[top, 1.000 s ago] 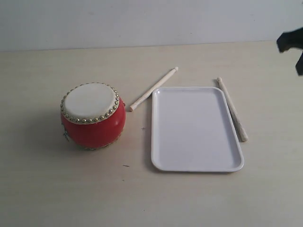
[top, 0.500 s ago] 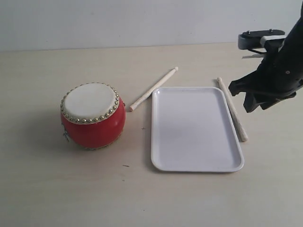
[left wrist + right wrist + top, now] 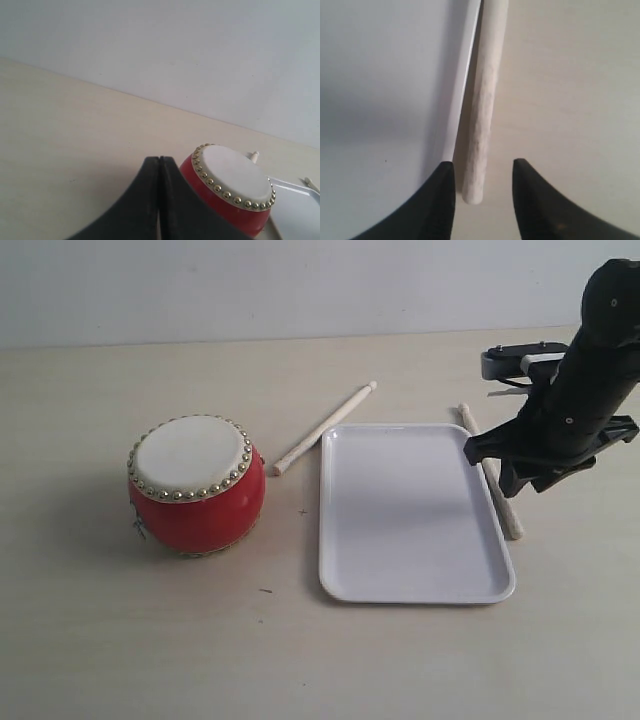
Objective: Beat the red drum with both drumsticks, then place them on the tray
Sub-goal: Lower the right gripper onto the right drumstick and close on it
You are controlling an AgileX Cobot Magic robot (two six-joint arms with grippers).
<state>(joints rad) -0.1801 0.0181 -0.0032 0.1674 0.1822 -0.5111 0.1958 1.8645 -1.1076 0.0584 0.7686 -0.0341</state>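
Note:
The red drum (image 3: 196,485) stands upright on the left of the table, and the left wrist view shows it (image 3: 230,195) just beyond my shut left gripper (image 3: 159,159). That gripper is outside the exterior view. One drumstick (image 3: 325,427) lies slanted between the drum and the white tray (image 3: 410,510). The other drumstick (image 3: 511,519) lies along the tray's right rim, partly hidden by my right arm. My right gripper (image 3: 505,480) hovers over it, open. In the right wrist view the stick's blunt end (image 3: 485,100) sits between the fingertips of the right gripper (image 3: 484,167), ungripped, beside the tray (image 3: 385,100).
A pale wall runs along the table's far edge. Bare tabletop (image 3: 300,660) stretches in front of the drum and tray.
My right arm has come in from the right edge and moved left and down over the drumstick beside the tray. Drum, tray and both sticks have not moved.

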